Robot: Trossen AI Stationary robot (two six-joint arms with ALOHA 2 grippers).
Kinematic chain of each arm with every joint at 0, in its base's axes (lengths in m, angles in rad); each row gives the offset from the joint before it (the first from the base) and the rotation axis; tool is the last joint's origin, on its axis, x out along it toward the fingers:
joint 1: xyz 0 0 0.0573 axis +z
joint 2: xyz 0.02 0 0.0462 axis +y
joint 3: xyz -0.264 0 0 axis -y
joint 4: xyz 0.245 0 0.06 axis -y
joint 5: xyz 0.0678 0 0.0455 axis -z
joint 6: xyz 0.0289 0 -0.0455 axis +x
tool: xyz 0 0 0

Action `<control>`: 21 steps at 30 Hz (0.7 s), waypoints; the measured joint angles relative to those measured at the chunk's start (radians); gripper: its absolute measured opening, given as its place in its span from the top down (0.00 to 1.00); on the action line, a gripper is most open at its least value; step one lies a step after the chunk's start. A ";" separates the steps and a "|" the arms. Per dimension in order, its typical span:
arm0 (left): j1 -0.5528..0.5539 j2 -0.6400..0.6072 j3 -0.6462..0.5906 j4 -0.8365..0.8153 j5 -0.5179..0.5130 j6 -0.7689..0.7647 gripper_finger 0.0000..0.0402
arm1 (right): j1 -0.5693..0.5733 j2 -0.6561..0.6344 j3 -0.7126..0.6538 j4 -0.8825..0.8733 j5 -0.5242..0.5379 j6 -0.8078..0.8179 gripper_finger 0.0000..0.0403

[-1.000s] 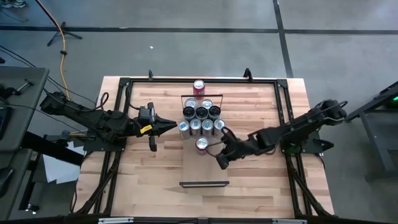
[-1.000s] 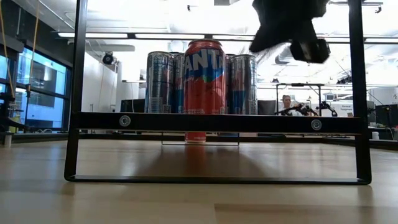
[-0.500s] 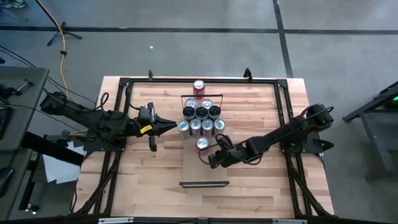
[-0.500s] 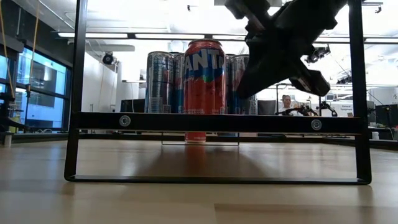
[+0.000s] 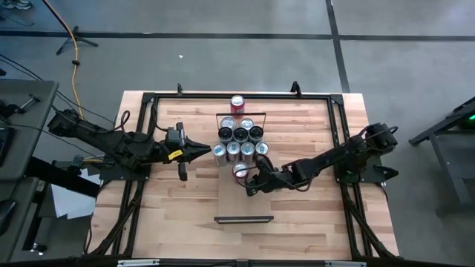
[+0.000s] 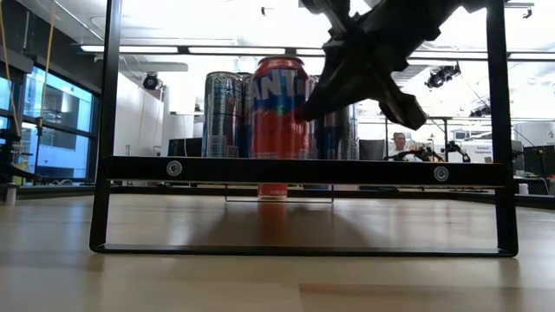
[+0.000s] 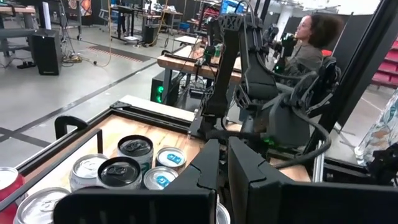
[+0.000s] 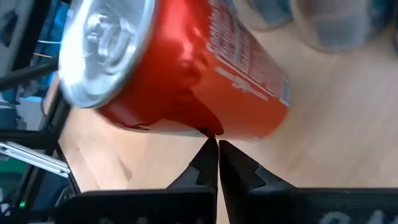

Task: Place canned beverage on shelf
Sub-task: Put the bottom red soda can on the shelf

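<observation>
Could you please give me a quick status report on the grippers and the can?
Right gripper shut, tips at red can on shelf. Left gripper shut, waiting beside silver cans.

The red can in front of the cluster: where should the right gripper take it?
Grip the red can around its mid-body, coming in level from its open front-right side. It stands upright with silver cans close behind. The right gripper is shut at its wall, so it likely must open first.
</observation>
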 joint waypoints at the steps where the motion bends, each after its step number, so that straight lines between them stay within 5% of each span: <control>1: 0.000 0.000 0.000 -0.007 0.000 0.001 1.00 | -0.004 0.000 0.000 0.012 0.000 -0.009 1.00; 14: 0.000 -0.010 0.000 -0.070 0.000 -0.003 1.00 | -0.067 0.000 0.000 0.230 -0.033 -0.162 1.00; 21: -0.004 -0.011 0.000 -0.107 0.001 -0.078 1.00 | -0.052 -0.017 0.000 0.266 -0.158 -0.272 1.00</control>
